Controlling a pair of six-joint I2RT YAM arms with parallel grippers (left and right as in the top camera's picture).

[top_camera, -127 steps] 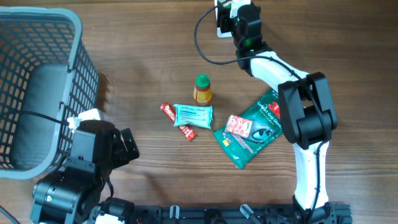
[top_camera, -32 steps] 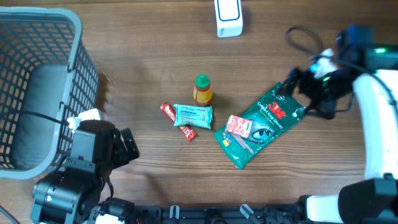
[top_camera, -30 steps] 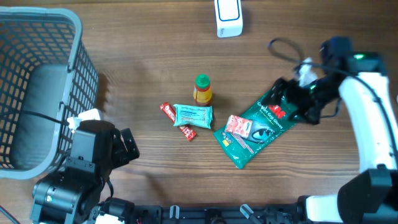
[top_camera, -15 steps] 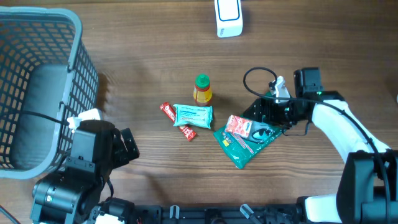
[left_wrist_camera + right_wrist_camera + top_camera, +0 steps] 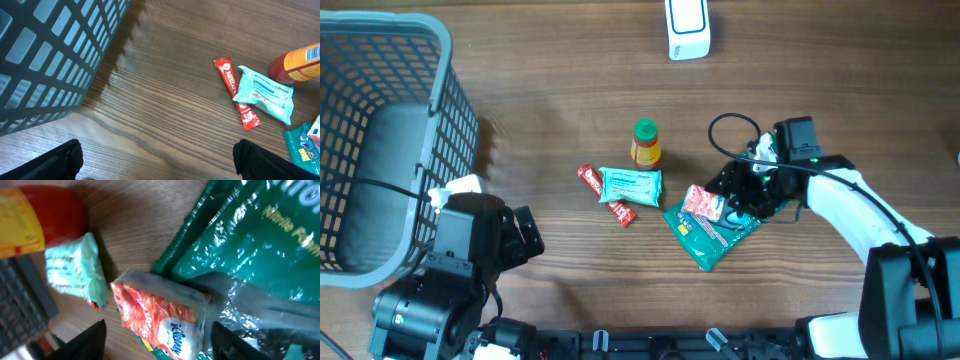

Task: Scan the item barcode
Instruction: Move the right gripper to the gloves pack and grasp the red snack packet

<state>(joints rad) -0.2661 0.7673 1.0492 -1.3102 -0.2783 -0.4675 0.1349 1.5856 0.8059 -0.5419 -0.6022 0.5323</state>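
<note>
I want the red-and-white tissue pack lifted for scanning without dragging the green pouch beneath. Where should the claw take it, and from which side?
Probably pinch the small red-and-white plastic tissue pack across its narrow width, from straight above: it lies flat on the glossy green pouch, its raised sides free. The right claw straddles it.

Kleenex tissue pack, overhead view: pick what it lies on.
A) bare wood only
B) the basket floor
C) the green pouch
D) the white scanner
C: the red Kleenex tissue pack overlaps the upper left part of the green pouch, and the right wrist view shows it resting on the pouch's film.
</note>
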